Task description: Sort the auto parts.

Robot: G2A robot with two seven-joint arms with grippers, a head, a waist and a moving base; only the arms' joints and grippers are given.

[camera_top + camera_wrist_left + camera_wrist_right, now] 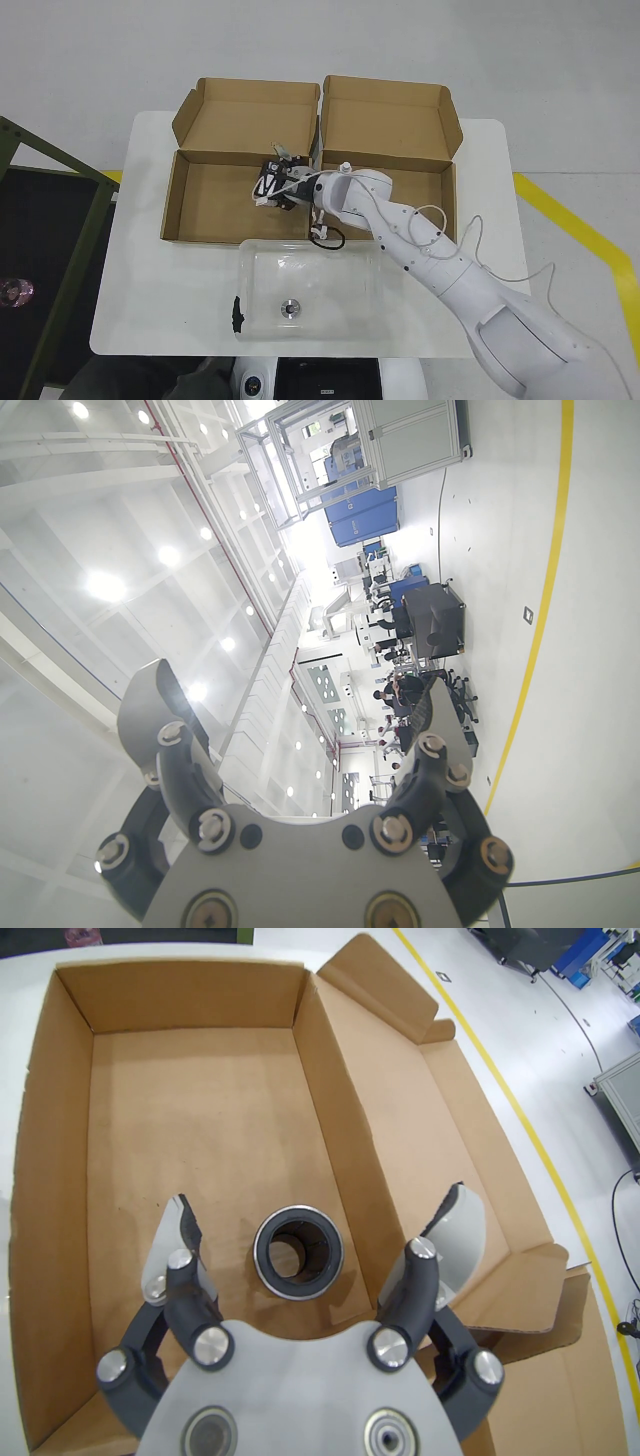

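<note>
A black cylindrical bushing with a metal rim (298, 1253) stands upright on the floor of the left cardboard box (190, 1118), close to its dividing wall. My right gripper (320, 1208) hovers above it, open, its fingers on either side of the bushing and apart from it. From the top, the right gripper (272, 185) sits over the right end of the left box (210, 205) and covers the bushing. My left gripper (297, 680) is open with nothing between its fingers, pointing up into the room.
A second cardboard box (385, 125) adjoins on the right, both with lids folded back. A clear plastic bin (310, 245) stands at the front of the white table (140, 270), holding a small round metal part (290, 308). A black part (238, 313) sits at its left edge.
</note>
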